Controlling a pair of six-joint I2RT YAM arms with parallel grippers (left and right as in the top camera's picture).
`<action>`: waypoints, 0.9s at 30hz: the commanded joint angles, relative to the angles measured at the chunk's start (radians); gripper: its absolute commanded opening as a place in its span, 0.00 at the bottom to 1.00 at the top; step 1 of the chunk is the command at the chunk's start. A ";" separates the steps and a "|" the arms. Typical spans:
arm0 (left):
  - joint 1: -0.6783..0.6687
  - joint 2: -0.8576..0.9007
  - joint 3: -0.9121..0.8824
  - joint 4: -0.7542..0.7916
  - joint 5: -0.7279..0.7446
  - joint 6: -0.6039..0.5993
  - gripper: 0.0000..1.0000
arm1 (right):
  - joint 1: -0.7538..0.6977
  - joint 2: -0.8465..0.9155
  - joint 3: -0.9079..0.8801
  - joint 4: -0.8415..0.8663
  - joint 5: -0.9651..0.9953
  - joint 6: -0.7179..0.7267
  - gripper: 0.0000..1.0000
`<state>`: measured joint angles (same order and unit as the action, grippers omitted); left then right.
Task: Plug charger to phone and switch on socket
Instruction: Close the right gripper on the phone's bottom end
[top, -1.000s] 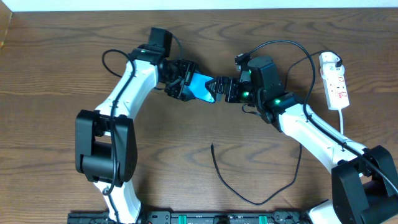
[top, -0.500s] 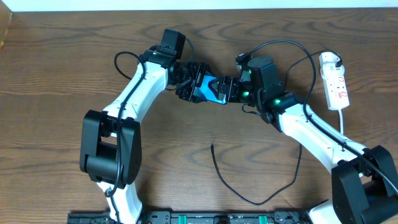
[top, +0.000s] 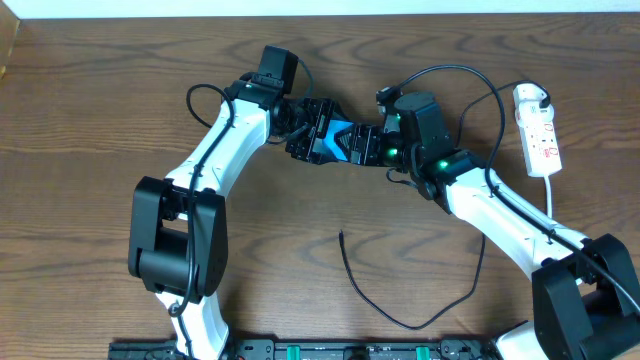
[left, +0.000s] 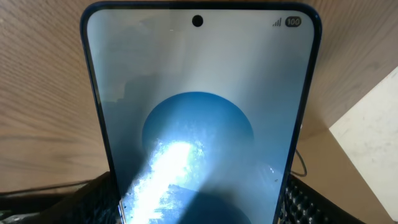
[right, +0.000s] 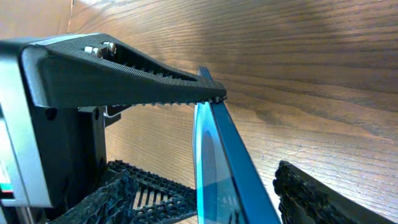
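Phone (top: 338, 141) is hanging off the table (top: 100, 150) between both arms. Left gripper (top: 310, 133) is clamping its side edges. Right gripper (top: 366, 148) is straddling the other end, one finger (right: 155, 90) touching an edge; a full grip I cannot tell. Charger (top: 345, 258) is plugged into the socket, its cable lying loose on the table.

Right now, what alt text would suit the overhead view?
Two robot arms meet over a wooden table: the left gripper holds a blue-screened phone, the right gripper at its other end. A thin black cable lies loose nearby; a white power strip sits far right.
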<state>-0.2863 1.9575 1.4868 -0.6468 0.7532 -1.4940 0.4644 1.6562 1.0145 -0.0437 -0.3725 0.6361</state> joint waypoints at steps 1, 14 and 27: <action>-0.002 -0.039 0.004 0.002 0.067 -0.013 0.07 | 0.016 0.011 0.020 -0.001 0.008 -0.001 0.66; -0.002 -0.039 0.004 0.002 0.070 -0.012 0.07 | 0.016 0.011 0.020 -0.001 0.009 -0.001 0.37; -0.022 -0.039 0.004 0.045 0.069 -0.011 0.07 | 0.016 0.011 0.020 -0.001 0.008 -0.001 0.06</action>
<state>-0.2920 1.9575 1.4868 -0.6216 0.7860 -1.4963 0.4625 1.6562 1.0145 -0.0437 -0.3508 0.6483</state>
